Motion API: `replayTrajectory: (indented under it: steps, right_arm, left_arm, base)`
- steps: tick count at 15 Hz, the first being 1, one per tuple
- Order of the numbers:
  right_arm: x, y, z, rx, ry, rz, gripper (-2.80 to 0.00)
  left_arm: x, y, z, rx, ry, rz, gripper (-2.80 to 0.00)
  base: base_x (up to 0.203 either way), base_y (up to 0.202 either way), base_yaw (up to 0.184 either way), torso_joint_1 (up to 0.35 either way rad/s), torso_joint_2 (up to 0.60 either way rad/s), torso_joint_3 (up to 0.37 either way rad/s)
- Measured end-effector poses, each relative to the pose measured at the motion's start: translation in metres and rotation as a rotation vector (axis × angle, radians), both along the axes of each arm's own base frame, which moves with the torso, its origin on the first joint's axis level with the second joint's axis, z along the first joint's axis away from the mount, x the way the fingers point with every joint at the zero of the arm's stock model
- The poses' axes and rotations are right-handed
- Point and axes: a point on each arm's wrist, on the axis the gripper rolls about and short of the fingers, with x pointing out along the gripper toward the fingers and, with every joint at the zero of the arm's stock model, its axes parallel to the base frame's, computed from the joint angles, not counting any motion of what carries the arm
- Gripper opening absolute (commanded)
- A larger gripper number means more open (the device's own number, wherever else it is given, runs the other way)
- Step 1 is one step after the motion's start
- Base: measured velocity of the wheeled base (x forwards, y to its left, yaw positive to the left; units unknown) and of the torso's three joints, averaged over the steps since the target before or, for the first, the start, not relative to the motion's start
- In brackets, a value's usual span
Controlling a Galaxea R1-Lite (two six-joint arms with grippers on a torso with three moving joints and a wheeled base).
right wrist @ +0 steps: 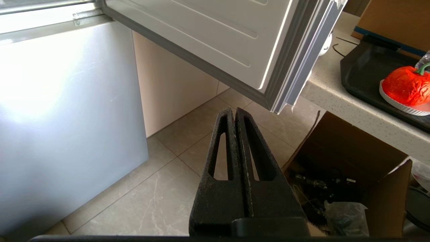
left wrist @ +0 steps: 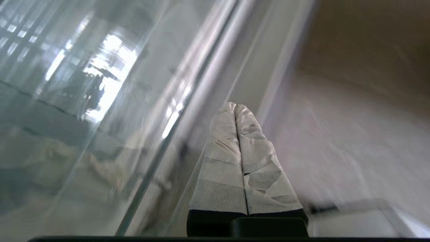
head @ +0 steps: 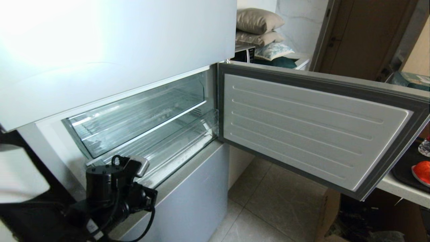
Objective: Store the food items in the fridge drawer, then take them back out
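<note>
Nearest, the left claw (head: 142, 165), pressed shut and empty, sits against the fridge drawer's (head: 161, 148) clear front lip, whose long axis runs 8-to-2 o'clock, while the orange-red fruit (head: 424, 171) lies far off at 3 o'clock on the worktop (head: 403, 191), nearer the shut, empty right claw (right wrist: 234, 112).

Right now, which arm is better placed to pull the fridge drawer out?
Left. The left gripper, fingers shut, is at the fridge drawer front. The right gripper, shut, hangs over the floor below the open door.
</note>
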Motion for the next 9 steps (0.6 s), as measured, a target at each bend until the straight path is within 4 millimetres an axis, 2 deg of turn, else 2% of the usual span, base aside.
replayTrajectory:
  steps: [2,4,9]
  right_arm:
    - [0.000,0.000,0.000,0.000,0.000,0.000,-2.80]
    - [0.000,0.000,0.000,0.000,0.000,-0.001,-2.80]
    - [0.000,0.000,0.000,0.000,0.000,-0.001,-2.80]
  left_arm:
    - [0.008,-0.001,-0.009,-0.006,-0.065,0.036,-2.80]
    - [0.003,-0.002,-0.013,-0.005,-0.065,0.030,-2.80]
    - [0.003,-0.002,0.004,-0.026,-0.132,0.041,-2.80]
  base:
    - [0.000,0.000,0.000,0.000,0.00,0.000]
    - [0.000,0.000,0.000,0.000,0.00,0.000]
    - [0.000,0.000,0.000,0.000,0.00,0.000]
